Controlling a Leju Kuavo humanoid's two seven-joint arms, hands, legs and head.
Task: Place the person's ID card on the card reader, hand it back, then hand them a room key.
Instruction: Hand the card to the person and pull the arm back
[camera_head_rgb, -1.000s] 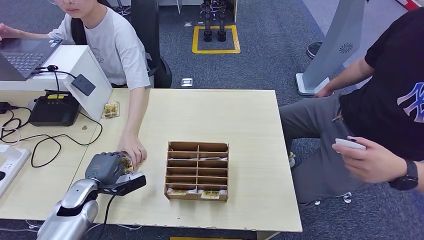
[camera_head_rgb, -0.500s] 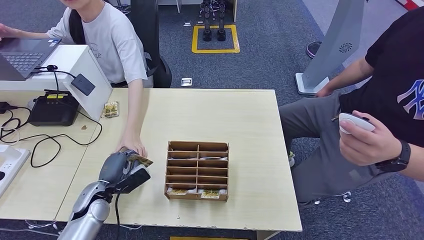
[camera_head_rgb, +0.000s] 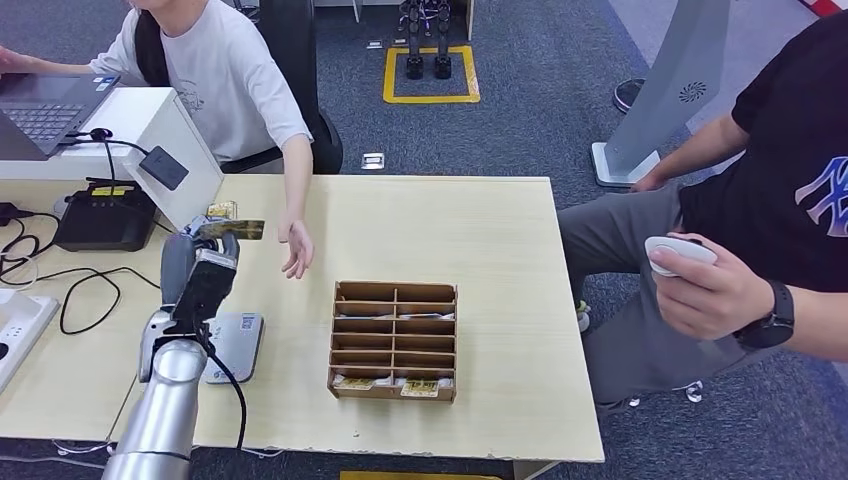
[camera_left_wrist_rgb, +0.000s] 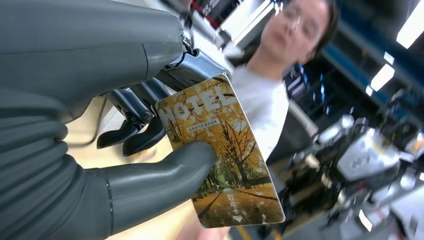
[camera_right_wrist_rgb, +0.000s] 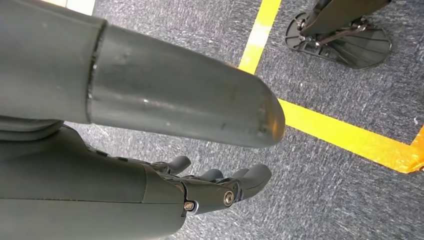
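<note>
My left hand (camera_head_rgb: 198, 268) is raised above the table's left side and pinches a yellow hotel card (camera_head_rgb: 236, 229) between thumb and fingers. Up close the card (camera_left_wrist_rgb: 225, 155) shows an autumn tree picture and the word HOTEL, with my thumb (camera_left_wrist_rgb: 155, 182) across its face. A person in a white shirt holds an open hand (camera_head_rgb: 297, 248) just right of the card, apart from it. The grey card reader (camera_head_rgb: 238, 344) lies flat on the table below my arm. My right hand (camera_right_wrist_rgb: 150, 130) hangs over blue carpet, fingers apart, holding nothing.
A wooden compartment box (camera_head_rgb: 395, 340) with a few cards in its front row stands mid-table. A black device (camera_head_rgb: 105, 218) and cables lie far left, beside a white stand (camera_head_rgb: 150, 125). A second person sits right, holding a white object (camera_head_rgb: 680, 252).
My left hand rose from the table beside the box and swung to the far left with the card. The card reader is uncovered. The person's hand drew back and opened.
</note>
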